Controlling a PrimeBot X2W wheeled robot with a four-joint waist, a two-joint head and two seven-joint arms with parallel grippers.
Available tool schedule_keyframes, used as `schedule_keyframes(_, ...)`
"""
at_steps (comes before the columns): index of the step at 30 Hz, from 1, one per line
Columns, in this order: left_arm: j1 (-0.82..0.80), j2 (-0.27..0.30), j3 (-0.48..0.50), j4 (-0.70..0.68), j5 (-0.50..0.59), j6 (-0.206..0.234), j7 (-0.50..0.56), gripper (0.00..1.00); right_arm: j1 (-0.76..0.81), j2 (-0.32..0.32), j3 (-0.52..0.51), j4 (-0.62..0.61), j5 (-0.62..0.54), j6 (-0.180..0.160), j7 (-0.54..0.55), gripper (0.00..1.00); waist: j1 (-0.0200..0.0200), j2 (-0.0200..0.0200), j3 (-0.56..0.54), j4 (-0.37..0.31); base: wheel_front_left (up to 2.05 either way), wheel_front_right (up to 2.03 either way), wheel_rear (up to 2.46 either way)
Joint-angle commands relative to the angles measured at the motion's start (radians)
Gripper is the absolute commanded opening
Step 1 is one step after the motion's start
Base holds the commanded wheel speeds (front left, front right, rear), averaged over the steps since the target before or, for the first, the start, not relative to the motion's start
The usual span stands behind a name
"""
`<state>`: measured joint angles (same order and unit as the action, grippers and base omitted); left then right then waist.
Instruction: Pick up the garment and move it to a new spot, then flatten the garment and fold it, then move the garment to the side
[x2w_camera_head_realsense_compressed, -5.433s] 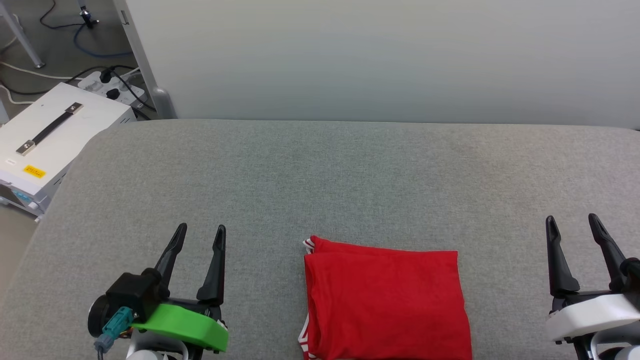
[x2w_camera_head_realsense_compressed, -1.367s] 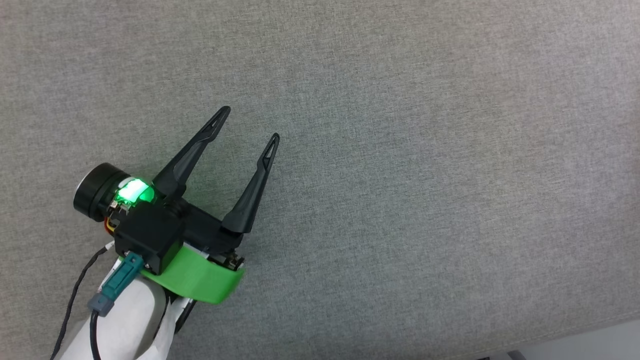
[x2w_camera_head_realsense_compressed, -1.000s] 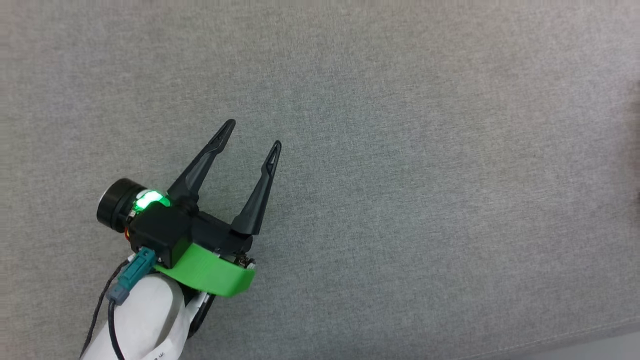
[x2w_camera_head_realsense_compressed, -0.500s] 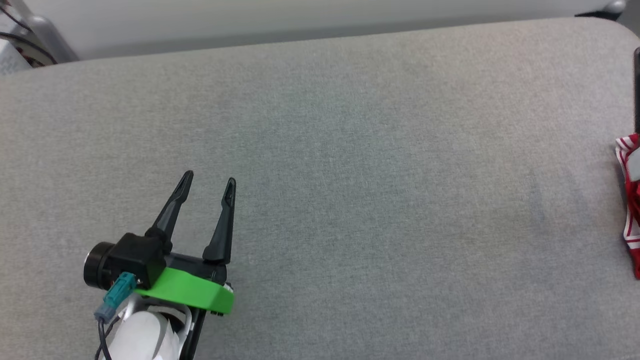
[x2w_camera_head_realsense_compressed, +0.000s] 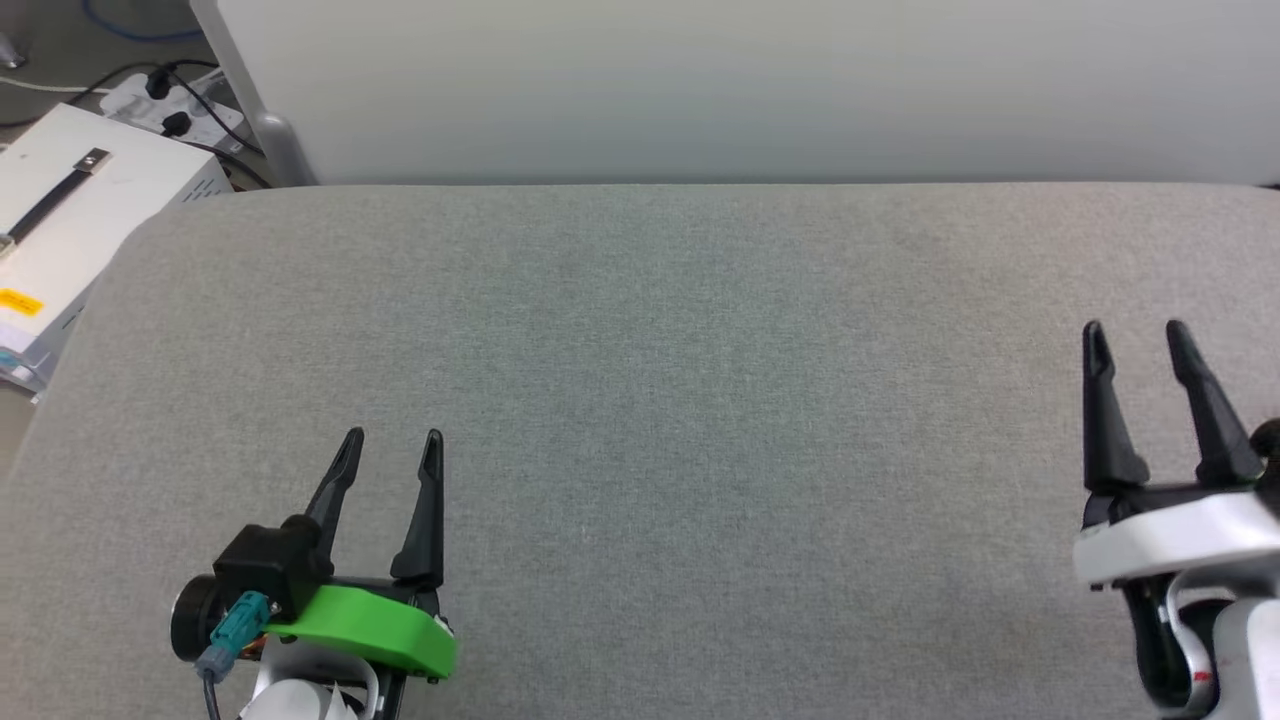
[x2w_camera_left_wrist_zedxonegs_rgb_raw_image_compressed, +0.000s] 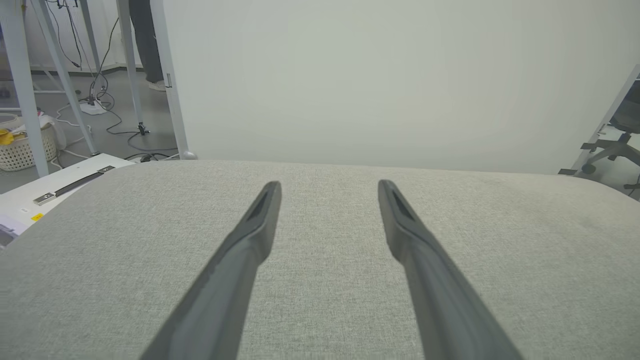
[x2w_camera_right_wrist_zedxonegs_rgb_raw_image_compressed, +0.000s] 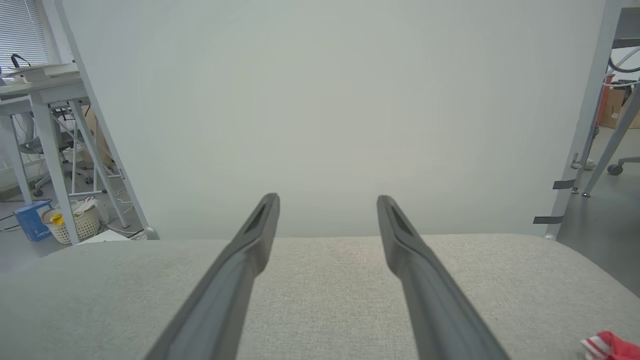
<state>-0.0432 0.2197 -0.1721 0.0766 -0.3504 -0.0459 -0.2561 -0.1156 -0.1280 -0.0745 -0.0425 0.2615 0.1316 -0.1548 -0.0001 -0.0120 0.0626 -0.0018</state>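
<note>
Left gripper (x2w_camera_head_realsense_compressed: 392, 437) and right gripper (x2w_camera_head_realsense_compressed: 1134, 330) hovering spread over counter (x2w_camera_head_realsense_compressed: 700, 400), striped corner of garment (x2w_camera_right_wrist_zedxonegs_rgb_raw_image_compressed: 607, 345) lying on it, white case (x2w_camera_head_realsense_compressed: 110, 200) bearing yellow label (x2w_camera_head_realsense_compressed: 20, 302) (writing unreadable), basket (x2w_camera_right_wrist_zedxonegs_rgb_raw_image_compressed: 80, 227) holding something yellow

Robotics lab, power strip (x2w_camera_head_realsense_compressed: 200, 108), white equipment case (x2w_camera_head_realsense_compressed: 95, 205), office chair (x2w_camera_left_wrist_zedxonegs_rgb_raw_image_compressed: 611, 147)

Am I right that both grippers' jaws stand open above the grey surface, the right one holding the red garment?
Not quite: the right gripper holds nothing. The right wrist view shows the garment lying on the surface, off to its side.
</note>
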Motion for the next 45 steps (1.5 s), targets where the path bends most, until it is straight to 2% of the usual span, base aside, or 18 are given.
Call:
schedule_keyframes(1,0.018,-0.011,0.007,0.011,0.012,-0.009,-0.006,1.0,0.033,0.007,0.002,0.001,-0.002,-0.001,-0.017,1.0,0.0001,0.012,-0.031,0.029,0.0,0.0,0.0)
schedule_keyframes(10,0.047,-0.064,0.053,0.038,0.062,-0.044,-0.006,1.0,0.133,0.045,0.048,0.078,-0.021,-0.001,-0.075,1.0,0.0001,0.012,-0.054,0.038,0.0,0.0,0.0)
schedule_keyframes(17,0.056,-0.086,0.074,0.04,0.098,-0.067,-0.006,1.0,0.137,0.056,0.075,0.098,-0.042,-0.001,-0.094,1.0,0.0001,0.012,-0.055,0.036,0.0,0.0,0.0)
schedule_keyframes(40,0.052,-0.122,0.126,0.026,0.124,-0.084,-0.006,1.0,0.121,0.065,0.076,0.093,-0.054,-0.001,-0.105,1.0,0.0001,0.012,-0.039,0.027,0.0,0.0,0.0)
schedule_keyframes(41,0.043,-0.118,0.122,0.03,0.122,-0.082,0.0,0.0,0.131,0.062,0.075,0.095,-0.048,0.0,-0.096,0.0,0.0001,0.0,-0.038,0.027,0.0,0.0,0.0)
schedule_keyframes(45,0.042,-0.119,0.12,0.03,0.123,-0.081,0.003,0.0,0.131,0.061,0.075,0.095,-0.049,0.0,-0.094,0.0,0.0001,0.0001,-0.038,0.027,0.0,0.0,0.0)
